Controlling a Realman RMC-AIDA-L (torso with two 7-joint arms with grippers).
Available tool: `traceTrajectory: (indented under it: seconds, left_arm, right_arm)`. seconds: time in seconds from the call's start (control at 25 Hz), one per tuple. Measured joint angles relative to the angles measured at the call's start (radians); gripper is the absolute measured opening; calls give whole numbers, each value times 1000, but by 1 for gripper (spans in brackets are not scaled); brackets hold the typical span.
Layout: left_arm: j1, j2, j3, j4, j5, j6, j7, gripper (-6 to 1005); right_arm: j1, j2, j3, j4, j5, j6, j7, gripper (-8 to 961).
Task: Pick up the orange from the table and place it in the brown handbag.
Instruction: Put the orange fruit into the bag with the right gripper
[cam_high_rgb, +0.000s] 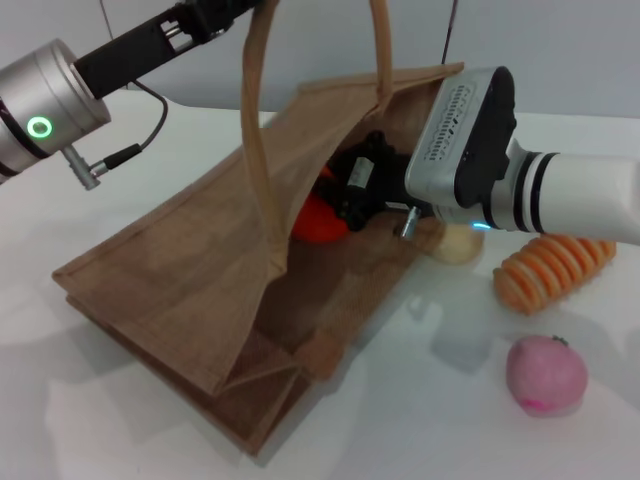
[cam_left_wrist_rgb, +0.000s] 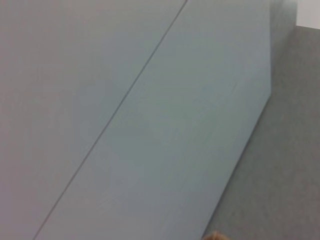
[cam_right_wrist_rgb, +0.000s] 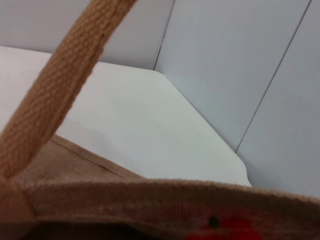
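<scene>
The mouth of the brown handbag (cam_high_rgb: 200, 270) is filled by the right gripper (cam_high_rgb: 350, 195) and the orange (cam_high_rgb: 318, 222). Passage from above is limited by the raised handle (cam_high_rgb: 262, 150). Bare table (cam_high_rgb: 430, 420) is bounded by a ribbed bread-like item (cam_high_rgb: 552, 270) and a pink fruit (cam_high_rgb: 545, 376).

Pale panelled walls behind a white surface

The grey-white wall panels (cam_right_wrist_rgb: 240, 60) meet at thin dark seams; a darker grey area (cam_left_wrist_rgb: 280, 165), perhaps floor, lies beside one panel.
</scene>
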Motion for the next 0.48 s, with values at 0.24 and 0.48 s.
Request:
traceTrajectory:
  seconds: [0.24, 0.48]
  left_arm:
    - [8, 0, -1, 0, 0, 39, 4, 120]
    - [29, 0, -24, 0, -2, 105, 12, 120]
  right_arm:
    - [-13, 0, 3, 1, 0, 1, 1, 136]
    - [-34, -3, 19, 1, 1, -13, 9, 264]
